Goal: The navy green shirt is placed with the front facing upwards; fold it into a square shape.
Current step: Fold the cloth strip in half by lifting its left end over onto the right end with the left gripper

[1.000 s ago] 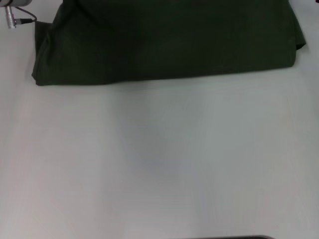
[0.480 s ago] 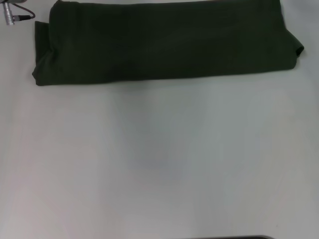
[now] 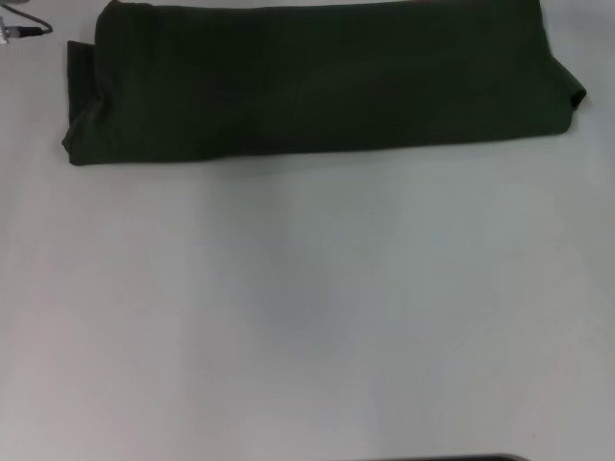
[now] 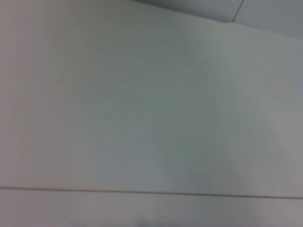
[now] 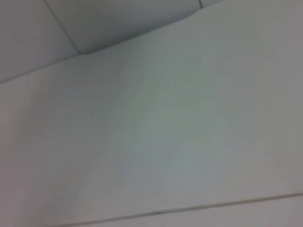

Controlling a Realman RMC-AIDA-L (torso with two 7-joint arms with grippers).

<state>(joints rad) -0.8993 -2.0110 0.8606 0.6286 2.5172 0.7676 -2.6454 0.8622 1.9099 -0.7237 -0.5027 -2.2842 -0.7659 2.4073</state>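
One navy green shirt — folded band — on one table

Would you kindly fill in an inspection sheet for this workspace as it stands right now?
Surface: pale table, bare in front of the garment.
Job's things: navy green shirt lies folded into a long band across the far side of the table, plain green side up, no lettering showing; not a square.
Clutter: nothing seen.
Grippers: neither pincer in view; both wrist views show only pale surface.
Cables: metal connector with a thin dark cable at the far left corner, just clear of the shirt.
Surroundings: dark edge at the near border of the head view; nothing else seen.
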